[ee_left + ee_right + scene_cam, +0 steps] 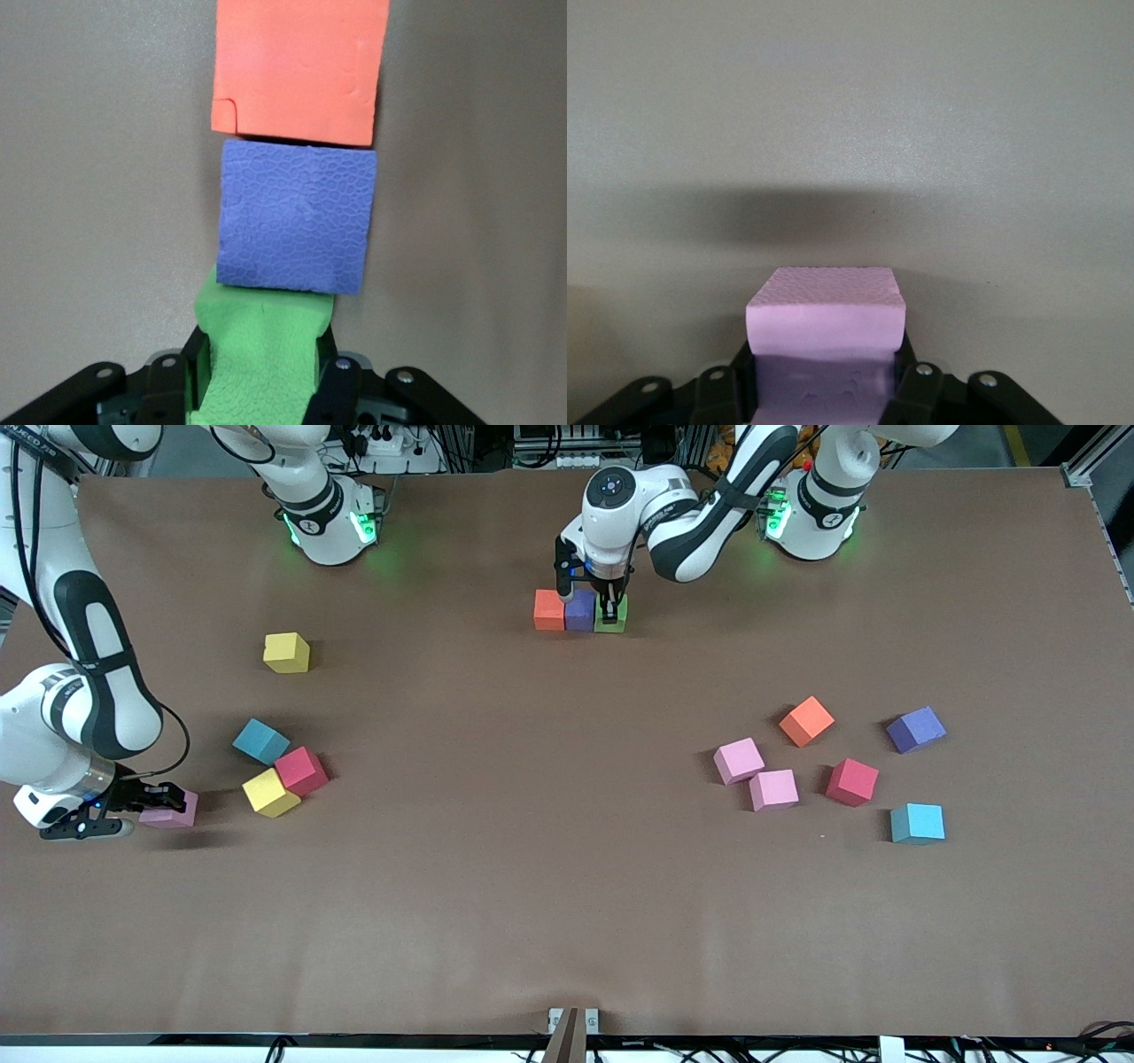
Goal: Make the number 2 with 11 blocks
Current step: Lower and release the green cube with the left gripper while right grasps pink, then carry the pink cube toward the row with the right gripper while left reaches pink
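Note:
The number 2 stands as one row of three touching blocks near the robots' bases: orange (549, 609), purple (580, 611) and green (611, 615). My left gripper (610, 611) is shut on the green block (261, 354), squeezing it where it sits against the purple block (295, 217), with the orange block (299, 66) at the row's other end. At the right arm's end of the table, my right gripper (159, 809) is closing on a pink block (174, 810), low at the table. That pink block (826, 319) fills the space between the right gripper's (826, 390) fingers.
Close to the right gripper lie a yellow (270, 793), a red (301, 771), a blue (260, 741) and another yellow block (286, 653). Toward the left arm's end are two pink (738, 761), (773, 790), an orange (806, 721), purple (915, 730), red (852, 782) and light blue (917, 823) block.

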`<state>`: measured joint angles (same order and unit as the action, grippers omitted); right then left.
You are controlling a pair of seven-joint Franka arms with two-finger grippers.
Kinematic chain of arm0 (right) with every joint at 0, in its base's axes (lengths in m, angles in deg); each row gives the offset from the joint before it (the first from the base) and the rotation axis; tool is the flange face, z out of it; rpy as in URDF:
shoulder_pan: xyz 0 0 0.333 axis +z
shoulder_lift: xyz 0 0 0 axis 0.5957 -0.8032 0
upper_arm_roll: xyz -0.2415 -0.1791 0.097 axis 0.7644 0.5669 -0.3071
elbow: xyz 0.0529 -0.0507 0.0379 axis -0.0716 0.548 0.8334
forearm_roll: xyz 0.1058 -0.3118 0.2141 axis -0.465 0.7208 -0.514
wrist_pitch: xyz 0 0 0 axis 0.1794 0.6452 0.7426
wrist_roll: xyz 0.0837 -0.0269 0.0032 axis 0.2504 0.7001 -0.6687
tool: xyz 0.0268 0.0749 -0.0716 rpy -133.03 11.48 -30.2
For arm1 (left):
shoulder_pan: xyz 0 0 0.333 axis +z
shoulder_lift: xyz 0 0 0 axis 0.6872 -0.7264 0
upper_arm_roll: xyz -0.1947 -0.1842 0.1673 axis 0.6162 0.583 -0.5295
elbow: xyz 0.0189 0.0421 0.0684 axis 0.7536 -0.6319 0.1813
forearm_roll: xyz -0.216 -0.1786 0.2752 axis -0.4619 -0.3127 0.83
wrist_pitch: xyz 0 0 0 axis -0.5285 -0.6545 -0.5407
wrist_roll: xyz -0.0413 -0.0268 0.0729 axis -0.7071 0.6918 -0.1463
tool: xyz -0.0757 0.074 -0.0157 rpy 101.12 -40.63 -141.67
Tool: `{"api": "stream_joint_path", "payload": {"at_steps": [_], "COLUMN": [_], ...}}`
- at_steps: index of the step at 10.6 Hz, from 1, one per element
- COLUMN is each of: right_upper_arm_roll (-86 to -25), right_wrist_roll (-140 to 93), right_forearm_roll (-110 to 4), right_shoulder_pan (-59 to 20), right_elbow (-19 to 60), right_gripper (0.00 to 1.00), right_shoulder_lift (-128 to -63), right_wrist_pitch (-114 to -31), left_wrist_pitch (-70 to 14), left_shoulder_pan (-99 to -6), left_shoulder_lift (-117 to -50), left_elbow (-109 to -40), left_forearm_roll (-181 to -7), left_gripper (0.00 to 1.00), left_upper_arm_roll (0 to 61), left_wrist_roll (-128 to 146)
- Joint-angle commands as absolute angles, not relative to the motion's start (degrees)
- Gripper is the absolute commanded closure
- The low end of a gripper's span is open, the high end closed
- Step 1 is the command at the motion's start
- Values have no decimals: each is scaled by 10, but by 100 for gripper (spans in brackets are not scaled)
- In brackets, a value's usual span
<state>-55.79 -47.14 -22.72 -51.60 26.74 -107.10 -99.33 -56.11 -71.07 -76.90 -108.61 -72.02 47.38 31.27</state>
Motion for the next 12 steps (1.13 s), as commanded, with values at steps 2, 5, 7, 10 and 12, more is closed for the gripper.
{"api": "stream_joint_path", "payload": {"at_steps": [2,5,7,10,12], "right_upper_arm_roll": [-561,-563,-568,-643,-688], "right_wrist_roll": [-489,-485,-469,-395,-322], "right_forearm_roll": [-240,-240,-241,-240,-240], "right_shoulder_pan": [-500,-464,-428,-421,-413], "right_elbow": [210,167,167,167,166], "right_gripper": [67,67,66,65,65], "right_shoulder_lift": [-1032,-1013,-1002,-983,-980], "right_wrist_pitch": [-863,-798,-797,-769,-769], "left_wrist_pitch": [-562,-562,-516,-342,-221], "left_shoulder_pan": [-710,-709,-705,-676,-612], "left_shoulder_lift": [-778,-775,-736,-661,-651], "left_elbow": [-1072,-1072,-1069,-995,-922], "left_forearm_roll": [-703,-703,-703,-709,-706], "left_gripper": [0,0,0,0,0], "left_upper_arm_roll": [474,474,474,473,464], "left_wrist_roll": [297,297,296,296,307]}}
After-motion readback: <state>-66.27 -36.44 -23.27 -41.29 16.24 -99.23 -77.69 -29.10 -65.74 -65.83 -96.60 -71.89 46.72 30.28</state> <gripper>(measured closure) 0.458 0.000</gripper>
